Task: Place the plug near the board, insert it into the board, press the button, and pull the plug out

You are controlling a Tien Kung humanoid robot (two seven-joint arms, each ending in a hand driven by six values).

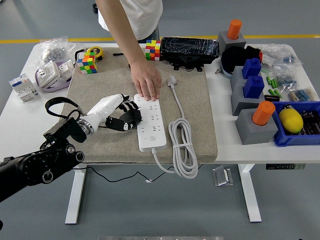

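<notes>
A white power strip (151, 122) lies lengthwise on the grey felt mat (100, 135). Its cord (183, 150) coils to the right and ends in a white plug (172, 81) lying on the mat above the strip, free of any socket. My left hand (126, 114), white-backed with black fingers, sits at the strip's left edge with fingers curled around a black power adapter. A person's hand (146, 80) presses down on the strip's far end. My right arm is out of sight.
Rubik's cubes (86, 64) (153, 50) sit at the mat's far edge, beside a black wrapped box (190, 49). Grey and blue blocks with orange cylinders (255, 120) and a blue bin with a yellow lemon (291, 120) crowd the right side. Small parts (49, 75) lie far left.
</notes>
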